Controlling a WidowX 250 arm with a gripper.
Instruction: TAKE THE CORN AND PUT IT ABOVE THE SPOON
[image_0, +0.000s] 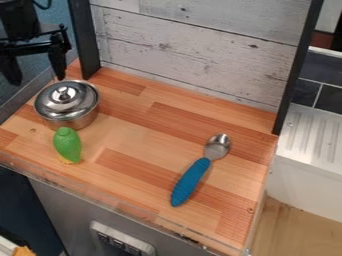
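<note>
At the upper left of the view, I am holding my claw (37, 80) spread wide, near the metal pot (75, 120). A lid (79, 95) is covering the pot, hiding its inside. The green corn (67, 143), yellow at its base, is resting just beside the pot on the counter (137, 137). The blue-handled spoon (192, 181) is lying well apart from both.
</note>
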